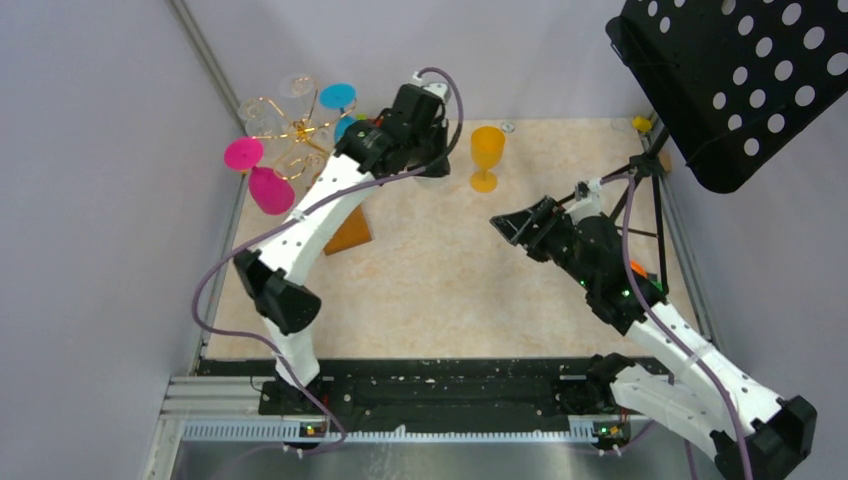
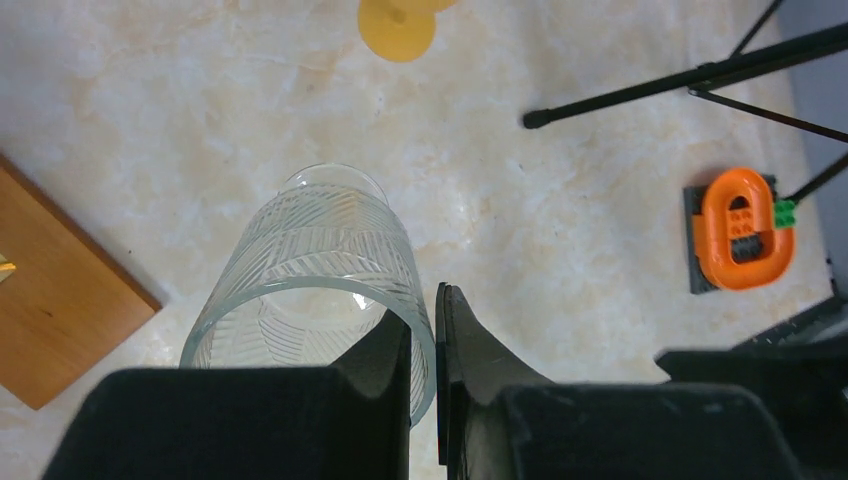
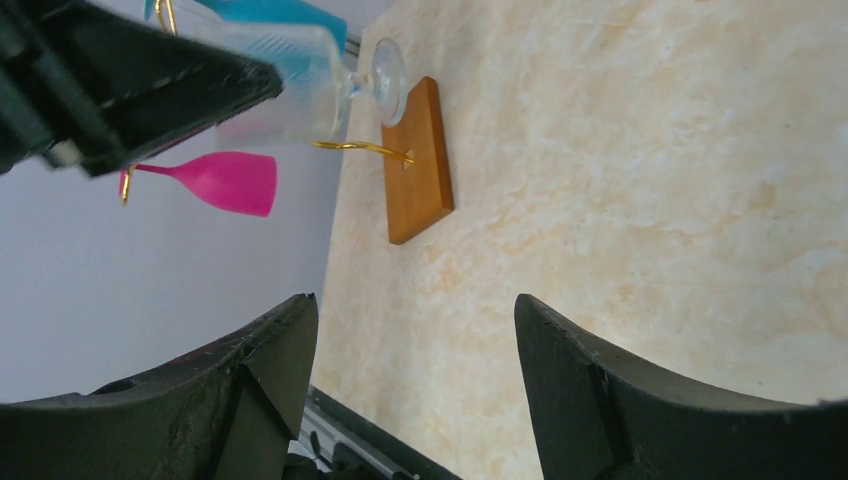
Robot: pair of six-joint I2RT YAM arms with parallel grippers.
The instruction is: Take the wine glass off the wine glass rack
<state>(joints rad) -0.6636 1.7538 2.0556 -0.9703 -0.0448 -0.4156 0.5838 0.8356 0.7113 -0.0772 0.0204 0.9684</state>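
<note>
Left wrist view: the left fingers (image 2: 450, 335) were closed almost together on the rim of the clear wine glass (image 2: 310, 250), one finger inside the bowl and one outside, with only the thin wall between them. The glass stood mouth-up directly in front of the fingertips, over bare desk (image 2: 560, 180). The wooden base of the rack (image 2: 60, 300) lay apart to its left and the foot of a yellow glass (image 2: 397, 25) beyond it. Pinching the rim probably kept the bowl upright and spared the thin stem.

Right wrist view: the right fingers (image 3: 270, 360) were spread wide and held nothing. Past them the wine glass hung from the left fingers with its foot towards the desk, close to the rack's gold stem but free of the curled arms. The foot was clear of the desk. A pink glass (image 3: 225, 182) hung upside down on the rack.

Top external view: the rack stood in the far left corner of the desk with coloured glasses on its arms. The left arm held the wine glass just to the right of the rack, near the far edge. The right arm waited over the right half of the desk, in front of the music stand (image 1: 740, 80) at the far right corner, likely to stay out of the way. The lift-off looked done, with only the set-down left.
</note>
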